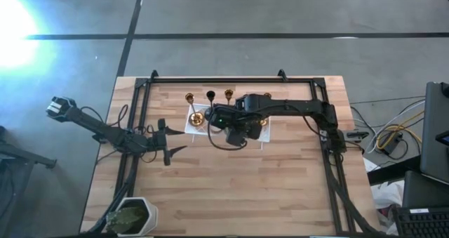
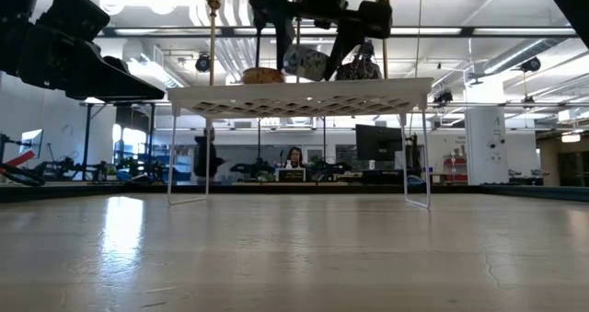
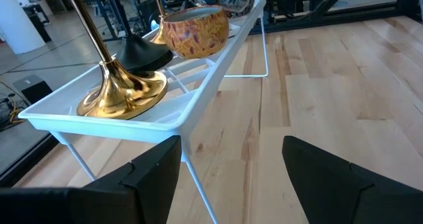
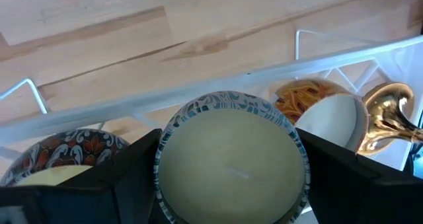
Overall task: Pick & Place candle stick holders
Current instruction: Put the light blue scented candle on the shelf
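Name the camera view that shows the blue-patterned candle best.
The right wrist view: the blue-patterned candle fills it, pale wax top and patterned rim between the right gripper fingers, on the white tray. The low view shows only its side; the high view hides it under the arm.

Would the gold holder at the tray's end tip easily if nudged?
Probably, if pushed high up: the gold holder has a tall thin stem. Its flared base should steady it somewhat. The polished metal looks slippery, and the lattice tray floor may give uneven footing.
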Controlling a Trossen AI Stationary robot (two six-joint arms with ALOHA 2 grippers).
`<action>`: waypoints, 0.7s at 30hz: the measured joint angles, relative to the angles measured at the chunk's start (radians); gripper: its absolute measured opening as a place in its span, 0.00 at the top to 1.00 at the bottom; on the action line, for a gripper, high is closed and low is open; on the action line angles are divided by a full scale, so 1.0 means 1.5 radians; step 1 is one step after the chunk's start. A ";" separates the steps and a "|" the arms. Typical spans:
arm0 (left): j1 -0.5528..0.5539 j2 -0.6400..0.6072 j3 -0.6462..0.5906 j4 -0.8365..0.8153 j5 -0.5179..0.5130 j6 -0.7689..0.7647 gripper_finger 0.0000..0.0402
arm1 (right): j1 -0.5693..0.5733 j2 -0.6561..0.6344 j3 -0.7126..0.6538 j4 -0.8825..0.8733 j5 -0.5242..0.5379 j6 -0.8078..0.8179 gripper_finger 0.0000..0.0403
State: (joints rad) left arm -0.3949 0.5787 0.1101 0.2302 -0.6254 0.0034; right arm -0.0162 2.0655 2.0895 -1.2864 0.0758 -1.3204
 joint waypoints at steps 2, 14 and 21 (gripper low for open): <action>0.000 0.000 0.000 0.000 0.000 0.000 0.33 | 0.000 0.000 0.000 0.002 0.002 0.000 0.26; 0.000 0.000 0.000 0.000 0.000 0.000 0.33 | 0.000 0.000 0.000 0.008 0.004 -0.007 0.23; 0.000 0.000 0.000 0.000 0.000 0.000 0.33 | 0.000 0.000 0.000 0.012 0.007 -0.010 0.20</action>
State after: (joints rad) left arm -0.3950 0.5786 0.1101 0.2301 -0.6254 0.0036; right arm -0.0158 2.0655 2.0895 -1.2682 0.0862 -1.3350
